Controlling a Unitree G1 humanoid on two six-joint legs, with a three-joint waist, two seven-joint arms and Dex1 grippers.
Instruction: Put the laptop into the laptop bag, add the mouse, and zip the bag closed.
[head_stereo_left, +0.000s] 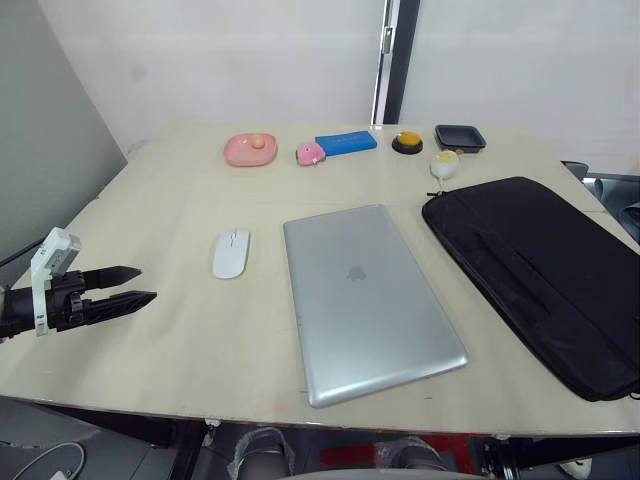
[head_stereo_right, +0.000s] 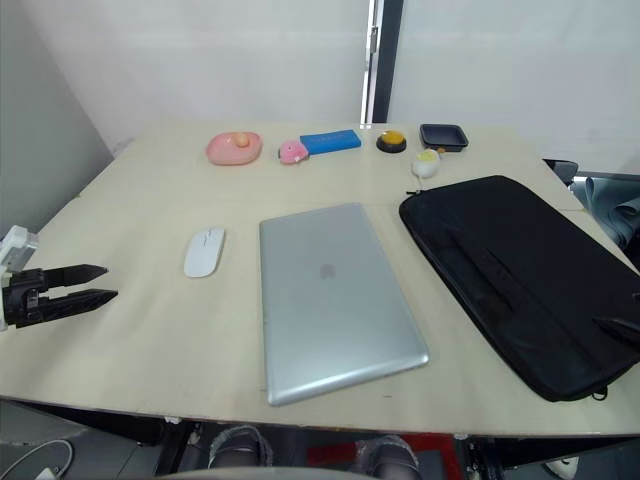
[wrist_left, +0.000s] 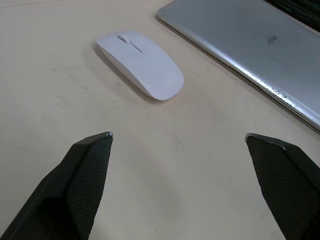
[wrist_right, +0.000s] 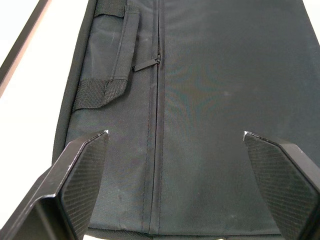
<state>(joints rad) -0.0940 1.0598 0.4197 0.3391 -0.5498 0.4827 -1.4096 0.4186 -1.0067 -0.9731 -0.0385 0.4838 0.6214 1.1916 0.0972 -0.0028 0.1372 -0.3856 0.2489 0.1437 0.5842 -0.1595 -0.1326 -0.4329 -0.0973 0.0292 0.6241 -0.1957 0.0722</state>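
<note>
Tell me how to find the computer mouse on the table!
Find the big silver laptop lying flat in the middle of the table. Just to its left, with bare table between them, sits the mouse. It is smooth, white and flat, unlike the rounder white-and-yellow toy far back.

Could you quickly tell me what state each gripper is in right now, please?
Left gripper: open, holding nothing, pointed toward the mouse.
Right gripper: open, holding nothing, above the laptop bag.
</note>
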